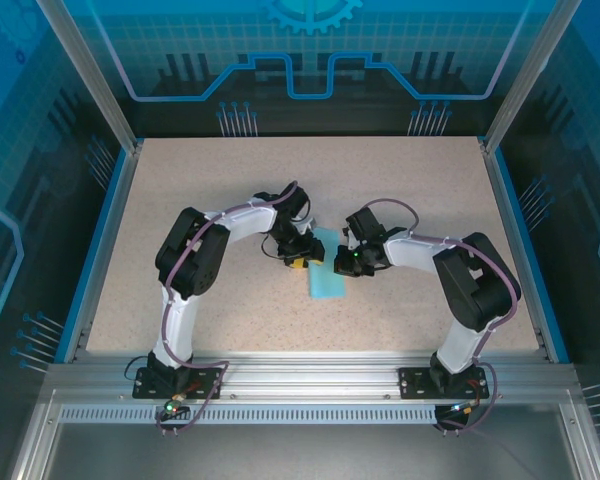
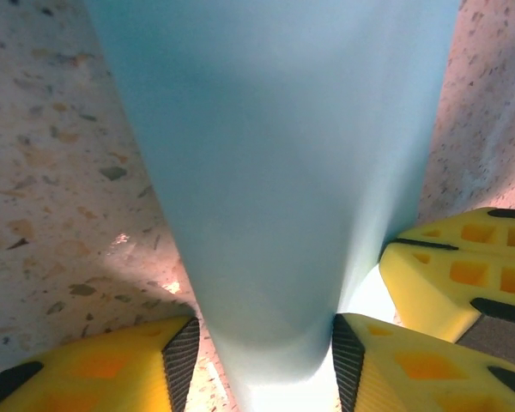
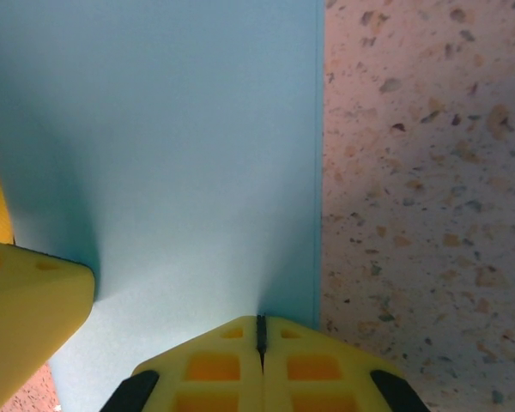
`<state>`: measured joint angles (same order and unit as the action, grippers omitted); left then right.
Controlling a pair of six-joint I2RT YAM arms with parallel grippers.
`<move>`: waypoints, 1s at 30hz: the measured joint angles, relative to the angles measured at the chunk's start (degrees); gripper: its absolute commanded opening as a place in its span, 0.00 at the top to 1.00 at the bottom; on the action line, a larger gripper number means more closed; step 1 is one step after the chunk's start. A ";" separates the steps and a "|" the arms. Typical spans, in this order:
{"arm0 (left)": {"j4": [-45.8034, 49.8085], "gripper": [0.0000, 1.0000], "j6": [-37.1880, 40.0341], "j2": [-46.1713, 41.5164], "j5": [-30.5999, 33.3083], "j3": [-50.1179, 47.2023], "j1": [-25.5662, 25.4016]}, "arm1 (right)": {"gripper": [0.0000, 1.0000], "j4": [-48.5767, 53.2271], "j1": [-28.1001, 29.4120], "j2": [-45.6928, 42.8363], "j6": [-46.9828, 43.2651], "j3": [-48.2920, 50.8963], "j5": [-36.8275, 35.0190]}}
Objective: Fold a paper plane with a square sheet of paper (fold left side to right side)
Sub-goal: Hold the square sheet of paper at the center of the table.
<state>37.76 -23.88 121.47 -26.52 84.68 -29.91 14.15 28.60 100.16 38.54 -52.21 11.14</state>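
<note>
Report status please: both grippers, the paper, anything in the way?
Left gripper jaws apart around paper bend, grip unclear. Right gripper shut, tips against paper. No obstacle seen.

Black-and-white arms [image 1: 192, 252], purple cables [image 1: 242, 208], yellow ribbed fingers [image 2: 94, 371], black pads [image 2: 182, 348], green lights [image 1: 355, 254]

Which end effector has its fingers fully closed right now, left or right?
The right end effector: its yellow fingers meet, pinching the thin light-blue sheet of paper. The left end effector has pads apart, straddling the sheet.
</note>
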 measured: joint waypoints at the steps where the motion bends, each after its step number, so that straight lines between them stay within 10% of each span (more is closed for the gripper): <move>1: -0.35 0.46 0.02 -0.42 0.44 -0.37 -0.24 | 0.93 0.02 0.00 0.00 0.00 0.00 0.00; 12: -2.69 0.41 0.22 -10.05 8.13 -6.88 -0.24 | 0.93 0.02 0.00 0.07 0.00 0.00 -0.04; 22: -10.01 0.74 0.04 -14.60 1.64 -8.74 -0.26 | 0.94 1.11 0.02 0.52 0.00 -0.83 -0.02; 30: -12.28 0.82 -0.04 -8.22 -3.89 -8.63 -1.42 | 0.94 1.55 0.02 0.70 -0.02 -1.16 -0.02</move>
<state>25.47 -23.92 113.25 -30.41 76.05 -31.33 15.70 28.62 100.86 38.52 -53.36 11.11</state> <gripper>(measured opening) 0.185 0.061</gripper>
